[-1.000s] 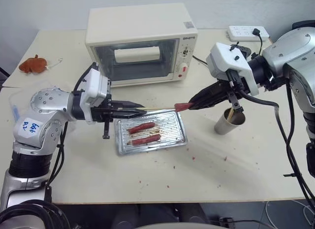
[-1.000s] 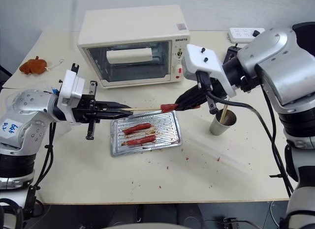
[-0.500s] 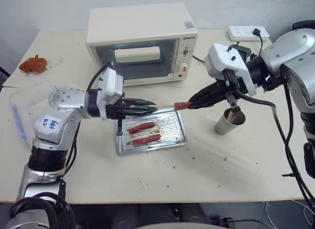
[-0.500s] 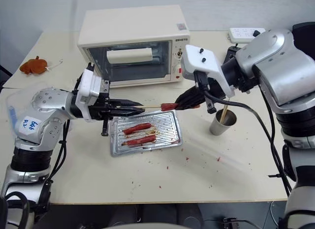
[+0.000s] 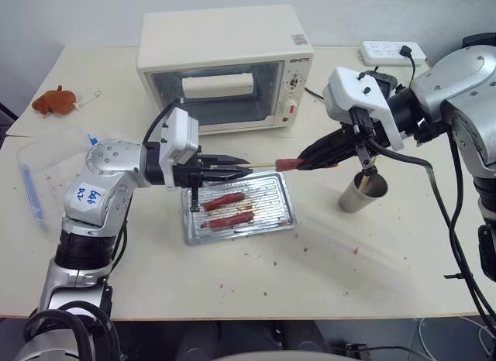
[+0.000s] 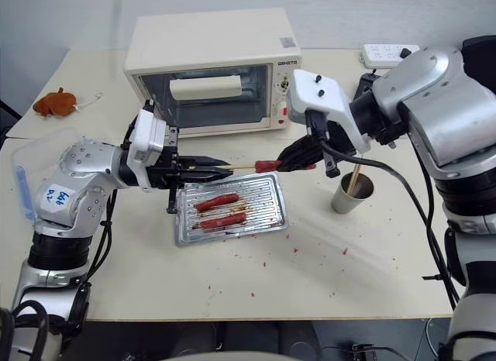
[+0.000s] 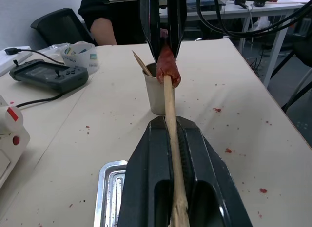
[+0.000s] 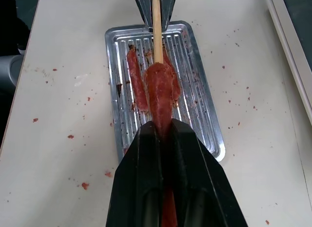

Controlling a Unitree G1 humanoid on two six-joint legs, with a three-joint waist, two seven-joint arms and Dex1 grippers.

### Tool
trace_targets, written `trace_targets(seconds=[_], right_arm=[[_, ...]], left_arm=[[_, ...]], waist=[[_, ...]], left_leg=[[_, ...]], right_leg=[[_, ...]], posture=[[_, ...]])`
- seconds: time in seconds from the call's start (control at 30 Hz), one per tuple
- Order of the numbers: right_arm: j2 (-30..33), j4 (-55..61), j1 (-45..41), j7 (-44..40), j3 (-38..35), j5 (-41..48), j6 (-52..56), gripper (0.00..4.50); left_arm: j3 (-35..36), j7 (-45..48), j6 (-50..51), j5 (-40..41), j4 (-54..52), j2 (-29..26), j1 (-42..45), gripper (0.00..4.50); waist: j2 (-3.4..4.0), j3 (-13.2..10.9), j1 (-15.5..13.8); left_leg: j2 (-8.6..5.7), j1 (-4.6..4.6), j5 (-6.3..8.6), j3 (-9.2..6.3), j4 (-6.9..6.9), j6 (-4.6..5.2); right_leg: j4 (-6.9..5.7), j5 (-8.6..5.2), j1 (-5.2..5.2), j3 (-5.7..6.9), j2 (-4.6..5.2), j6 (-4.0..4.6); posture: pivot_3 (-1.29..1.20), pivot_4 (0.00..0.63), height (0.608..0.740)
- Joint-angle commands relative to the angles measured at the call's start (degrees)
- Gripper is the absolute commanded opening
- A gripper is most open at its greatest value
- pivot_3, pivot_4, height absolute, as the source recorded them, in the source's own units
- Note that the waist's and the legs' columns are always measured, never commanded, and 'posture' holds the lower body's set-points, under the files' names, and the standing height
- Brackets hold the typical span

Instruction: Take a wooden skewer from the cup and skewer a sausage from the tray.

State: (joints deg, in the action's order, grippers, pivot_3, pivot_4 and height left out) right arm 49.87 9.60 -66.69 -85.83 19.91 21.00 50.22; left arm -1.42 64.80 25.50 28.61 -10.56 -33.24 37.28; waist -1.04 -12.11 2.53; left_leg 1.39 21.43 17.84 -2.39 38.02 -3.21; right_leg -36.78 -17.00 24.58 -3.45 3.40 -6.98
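Note:
My left gripper (image 5: 232,169) is shut on the wooden skewer (image 5: 262,166), which it holds level, pointing right, above the tray (image 5: 288,215). The skewer's tip is inside a reddish sausage (image 5: 291,163). My right gripper (image 5: 310,156) is shut on the sausage's other end. The right wrist view shows that sausage (image 8: 160,90) between my fingers with the skewer (image 8: 157,27) running into it. Two more sausages (image 5: 226,209) lie on the tray's ridged floor. The paper cup (image 5: 360,192) stands to the right of the tray, below my right arm, with a skewer in it.
A cream toaster oven (image 5: 225,67) stands behind the tray. A power strip (image 5: 387,51) lies at the back right, a clear plastic box (image 5: 39,175) at the left, an orange object (image 5: 53,101) at the back left. Across the table are a person's arm (image 7: 105,32) and a labelled tub (image 7: 78,51).
My left gripper has moved right with the skewer toward the sausage, so less bare stick shows between them. The right gripper has stayed in place.

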Motion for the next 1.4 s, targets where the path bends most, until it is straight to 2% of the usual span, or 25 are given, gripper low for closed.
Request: trace_targets(seconds=[0.03,0.13,0.37,0.5,0.6,0.73,0.9,1.0,1.13,1.4], right_arm=[[0.0,2.2,0.0,0.2,-1.4,0.9,-1.3,1.57],[0.2,0.7,-0.7,1.8,-2.5,-0.4,-2.7,2.58],[-0.6,-4.8,-6.7,4.7,-7.1,1.5,-0.8,2.58],[-1.6,-3.4,-8.8,7.3,-12.2,6.9,6.4,2.58],[-1.8,0.4,-8.0,9.6,-17.4,13.8,14.4,3.18],[-2.8,3.8,-6.0,14.3,-21.0,18.1,18.1,4.49],[-3.6,6.4,-2.7,19.1,-24.9,22.9,20.9,4.49],[-3.7,6.8,-1.5,20.9,-25.6,24.8,20.8,4.49],[-4.7,6.4,-1.9,23.3,-24.8,26.3,20.7,4.49],[-5.3,6.0,-2.4,25.1,-23.5,28.2,20.3,4.49]], left_arm=[[1.2,-1.1,-0.7,0.7,-2.6,-0.7,-1.3,0.0],[3.8,-2.5,-0.4,0.9,-3.2,-2.4,-3.7,0.0],[10.7,-7.2,0.8,1.9,-6.7,-6.6,-11.6,0.0],[20.8,-14.9,5.1,4.2,-11.5,-7.7,-17.7,0.0],[33.2,-23.3,10.5,7.8,-15.3,-7.0,-23.1,0.0],[45.8,-33.4,14.6,11.2,-18.9,-4.2,-29.0,0.0],[55.7,-44.0,16.3,12.6,-23.1,0.5,-35.5,0.0],[57.0,-50.0,16.0,10.7,-23.0,3.4,-37.9,0.0],[53.7,-56.8,16.1,6.8,-22.2,6.9,-39.4,0.0],[46.4,-60.9,16.1,2.4,-14.9,5.8,-36.3,0.0]], waist=[[0.0,0.0,-0.1],[0.0,0.0,-0.1],[0.0,0.0,-0.2],[0.0,0.0,-0.4],[0.0,0.0,-0.6],[-0.02,0.0,-0.8],[-0.17,0.0,-1.0],[-0.18,0.0,-1.1],[-0.23,0.1,-1.0],[-0.26,0.1,-0.9]], left_leg=[[0.0,0.0,0.0,0.0,0.0,0.0],[0.0,0.0,0.0,-0.01,0.0,0.0],[0.01,0.0,0.0,0.0,-0.03,0.0],[0.04,0.01,0.01,-0.03,-0.08,0.0],[0.05,0.02,0.01,-0.03,-0.12,0.0],[0.09,0.02,0.03,-0.04,-0.18,0.01],[0.01,0.02,0.02,-0.04,-0.11,0.01],[-0.03,0.01,0.02,-0.04,-0.1,0.01],[-0.04,-0.03,0.02,-0.02,-0.09,0.01],[-0.01,-0.03,0.01,-0.02,-0.09,0.0]], right_leg=[[-0.02,0.0,0.0,0.0,0.0,0.0],[-0.01,0.0,0.01,0.0,0.01,0.0],[-0.01,-0.01,0.04,0.0,0.02,0.01],[0.05,-0.02,0.04,0.02,0.03,0.03],[0.11,-0.02,0.04,0.03,0.05,0.03],[0.22,-0.02,0.03,0.06,0.04,0.04],[0.28,0.03,-0.06,0.05,0.12,-0.02],[0.29,0.03,-0.08,0.06,0.11,-0.02],[0.28,0.07,-0.11,0.04,0.1,0.0],[0.29,0.13,-0.1,0.04,0.04,0.07]], posture=[[0.0,0.15,0.74],[0.0,0.15,0.74],[0.0,0.15,0.74],[0.0,0.15,0.74],[0.0,0.15,0.74],[0.0,0.15,0.74],[0.0,0.15,0.74],[0.0,0.15,0.74],[0.0,0.15,0.74],[0.0,0.15,0.74]])
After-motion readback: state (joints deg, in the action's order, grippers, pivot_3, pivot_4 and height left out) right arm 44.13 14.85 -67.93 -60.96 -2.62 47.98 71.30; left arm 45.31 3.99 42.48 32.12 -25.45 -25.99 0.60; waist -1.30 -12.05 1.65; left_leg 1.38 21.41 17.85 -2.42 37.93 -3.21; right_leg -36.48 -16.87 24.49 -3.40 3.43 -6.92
